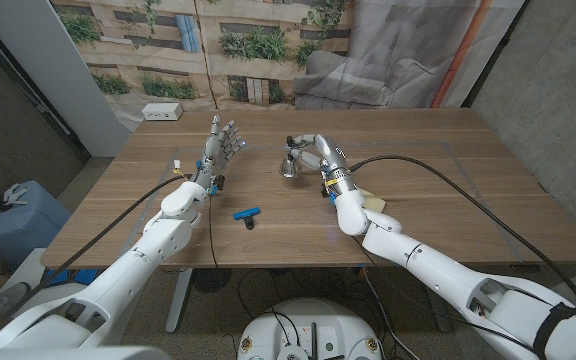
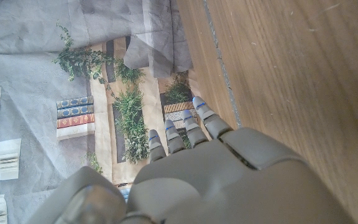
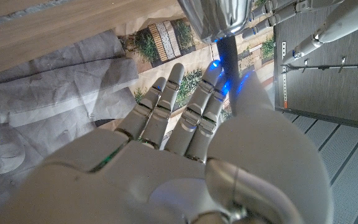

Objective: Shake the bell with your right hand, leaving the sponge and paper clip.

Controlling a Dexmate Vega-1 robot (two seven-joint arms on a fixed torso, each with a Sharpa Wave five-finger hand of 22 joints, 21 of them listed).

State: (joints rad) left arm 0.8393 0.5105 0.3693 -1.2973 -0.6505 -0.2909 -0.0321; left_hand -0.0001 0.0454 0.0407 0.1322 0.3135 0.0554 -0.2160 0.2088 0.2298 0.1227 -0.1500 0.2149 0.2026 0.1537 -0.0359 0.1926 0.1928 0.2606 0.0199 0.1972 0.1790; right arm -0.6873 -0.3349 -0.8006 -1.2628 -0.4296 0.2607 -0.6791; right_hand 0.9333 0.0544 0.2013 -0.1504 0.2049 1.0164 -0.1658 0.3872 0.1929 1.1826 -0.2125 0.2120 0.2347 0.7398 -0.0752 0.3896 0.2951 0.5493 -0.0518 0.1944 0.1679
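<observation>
The right hand (image 1: pixel 311 150) pinches the dark handle of a silver bell (image 1: pixel 290 166) above the middle of the wooden table (image 1: pixel 448 190), its fingers curled round the handle. In the head view the bell hangs with its handle up toward the hand and its flared mouth down toward the tabletop, its long axis close to upright; whether the rim touches the wood is hard to tell. In the right wrist view the bell (image 3: pixel 224 15) is cut off at the frame edge. The left hand (image 1: pixel 220 143) stands over the table with fingers spread, holding nothing. A blue paper clip (image 1: pixel 247 213) lies nearer the robot. The yellow sponge (image 1: pixel 373 203) is mostly hidden behind the right forearm.
</observation>
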